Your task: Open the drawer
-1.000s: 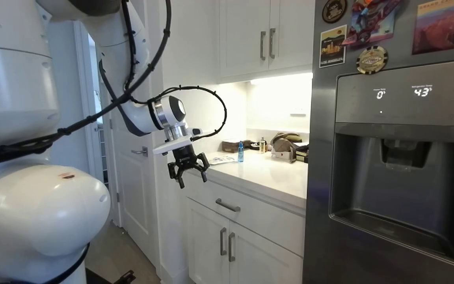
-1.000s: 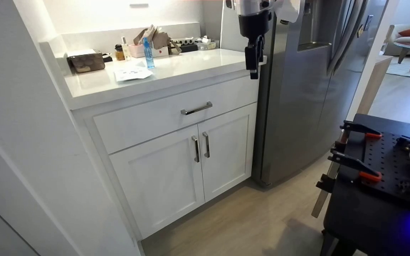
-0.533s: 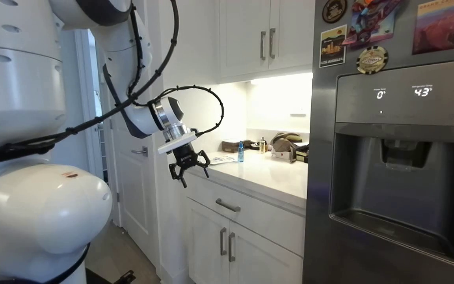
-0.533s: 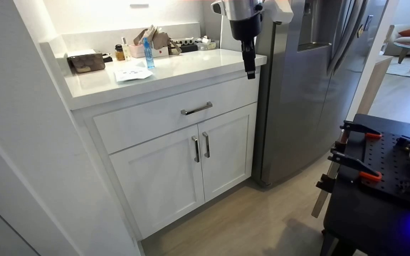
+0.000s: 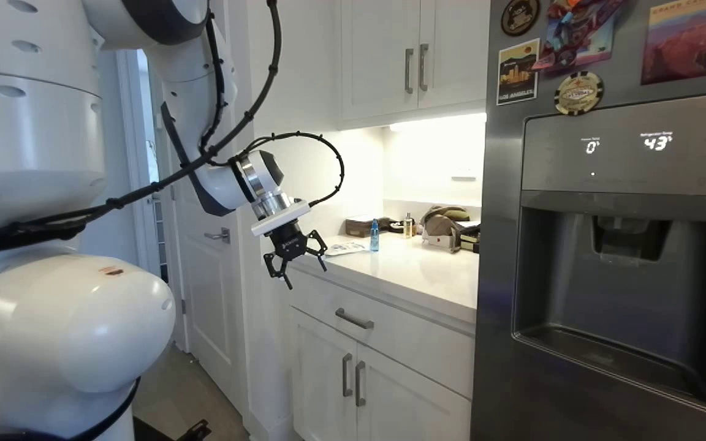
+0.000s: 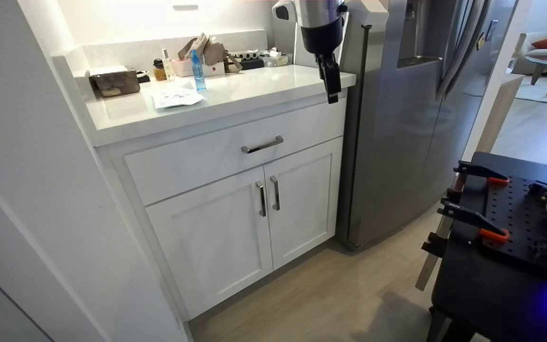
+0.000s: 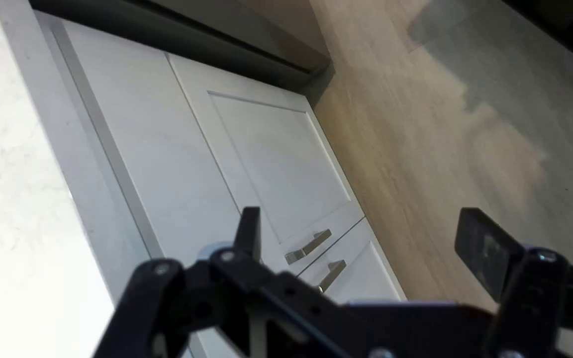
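Note:
The white drawer (image 5: 417,346) is shut under the countertop in both exterior views, and its flat front (image 6: 188,166) carries a short horizontal silver bar handle (image 6: 262,144). The handle (image 5: 354,318) is apart from my gripper. My gripper (image 5: 307,278) is open and empty, pointing down in the air in front of the counter, higher than the handle. In an exterior view the gripper (image 6: 332,98) shows edge-on, overlapping the drawer's right end. In the wrist view the drawer front (image 7: 157,144) runs diagonally; the open jaws (image 7: 360,219) hold nothing, and the drawer handle is hidden behind the gripper.
Cabinet doors (image 6: 216,242) with vertical bar handles are below the drawer. The countertop (image 6: 254,90) overhangs the drawer and bears a blue bottle (image 6: 198,71) and papers (image 6: 176,97). A steel fridge (image 6: 387,142) stands right beside the cabinet. A black table (image 6: 492,275) with clamps is opposite.
My gripper has turned about its own axis and shifted slightly left in an exterior view. The arm has moved a little. The jaws stay open and the drawer has not moved.

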{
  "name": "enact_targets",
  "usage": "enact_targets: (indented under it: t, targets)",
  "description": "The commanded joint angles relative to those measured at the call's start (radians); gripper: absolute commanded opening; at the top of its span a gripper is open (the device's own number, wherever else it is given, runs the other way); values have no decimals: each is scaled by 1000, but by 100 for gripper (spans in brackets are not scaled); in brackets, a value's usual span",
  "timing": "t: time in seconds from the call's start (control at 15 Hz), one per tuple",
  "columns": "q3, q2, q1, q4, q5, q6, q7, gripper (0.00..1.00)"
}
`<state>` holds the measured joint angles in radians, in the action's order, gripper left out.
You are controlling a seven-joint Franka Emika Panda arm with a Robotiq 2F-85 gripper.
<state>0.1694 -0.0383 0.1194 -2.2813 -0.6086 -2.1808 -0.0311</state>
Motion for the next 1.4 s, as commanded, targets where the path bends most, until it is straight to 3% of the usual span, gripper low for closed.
enact_targets:
  t: [0.0, 0.47, 0.67, 1.07, 1.33]
  targets:
    - [-4, -22, 16, 27, 9, 31, -151, 100]
    - [-9, -22, 18, 8, 3, 20, -146, 100]
    - [3, 19, 47, -61, -191, -34, 99, 100]
    - [23, 38, 90, -162, -474, -151, 565, 100]
    - [39, 36, 105, -183, -643, -127, 729, 100]
